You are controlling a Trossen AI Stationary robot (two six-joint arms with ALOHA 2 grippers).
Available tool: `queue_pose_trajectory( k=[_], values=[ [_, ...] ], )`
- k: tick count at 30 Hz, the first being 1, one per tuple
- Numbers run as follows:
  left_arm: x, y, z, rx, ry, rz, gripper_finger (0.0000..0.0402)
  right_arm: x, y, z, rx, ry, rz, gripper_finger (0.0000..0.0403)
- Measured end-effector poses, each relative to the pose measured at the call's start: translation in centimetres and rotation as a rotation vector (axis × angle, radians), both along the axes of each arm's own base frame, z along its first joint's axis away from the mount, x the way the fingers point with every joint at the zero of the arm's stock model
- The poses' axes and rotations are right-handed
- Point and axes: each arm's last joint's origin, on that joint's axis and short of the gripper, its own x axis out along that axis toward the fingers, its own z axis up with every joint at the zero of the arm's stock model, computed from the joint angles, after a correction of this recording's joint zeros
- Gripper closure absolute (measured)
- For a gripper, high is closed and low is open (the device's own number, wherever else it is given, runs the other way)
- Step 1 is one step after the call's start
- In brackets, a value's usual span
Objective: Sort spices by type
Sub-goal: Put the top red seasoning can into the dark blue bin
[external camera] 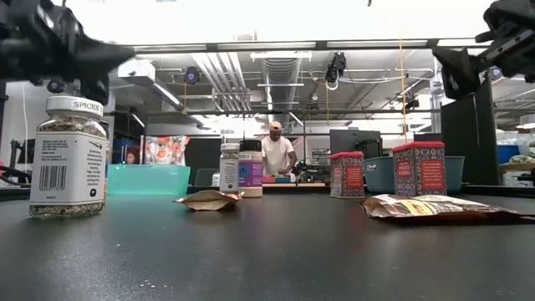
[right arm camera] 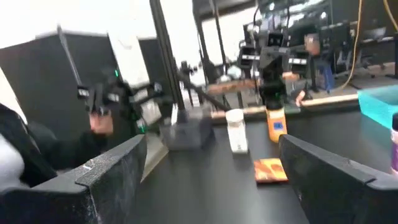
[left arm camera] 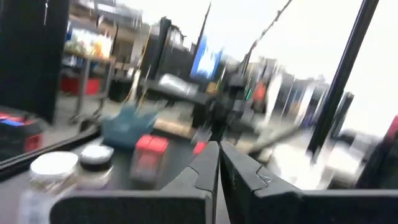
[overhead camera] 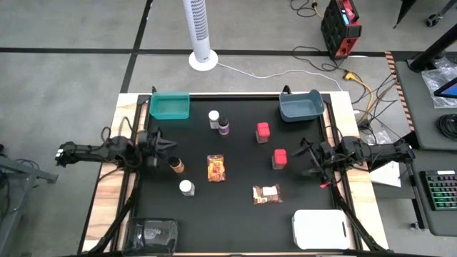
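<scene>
The spices are spread over the middle of the black table (overhead camera: 235, 228), none of them in a container. Two red boxes (overhead camera: 263, 133) and (overhead camera: 279, 158) stand right of centre, with a brown packet (overhead camera: 266, 193) nearer the front. An orange packet (overhead camera: 216, 168) lies at centre; a white-capped bottle (overhead camera: 213, 118) and a purplish jar (overhead camera: 224, 127) stand together behind it. Another white-capped bottle (overhead camera: 186, 188) and an amber jar (overhead camera: 176, 165) sit to the left.

The teal bin (overhead camera: 170, 106) and blue-grey bin (overhead camera: 300, 107) at the back corners look empty. The white tray (overhead camera: 320, 229) at the front right looks empty too; what the clear tray (overhead camera: 151, 234) at the front left holds cannot be told.

The left gripper (overhead camera: 171, 145) hovers near the amber jar, fingers pressed together. The right gripper (overhead camera: 301, 158) hangs beside the red boxes, fingers spread wide.
</scene>
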Motion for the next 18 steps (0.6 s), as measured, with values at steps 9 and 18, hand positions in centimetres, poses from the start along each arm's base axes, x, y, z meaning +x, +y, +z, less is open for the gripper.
queue_pose_trajectory(
  k=[9, 18],
  values=[
    [-0.7, 0.1, 2.0, -0.038, -0.227, 0.001, 0.0402, 0.3, -0.2, 1.0, 0.062, 0.014, -0.078, 0.0048],
    [-0.6, 0.1, 1.9, 0.018, -0.197, 0.022, 0.0402, 3.7, -0.5, 5.9, 0.037, 0.197, -0.255, 0.0048]
  ],
)
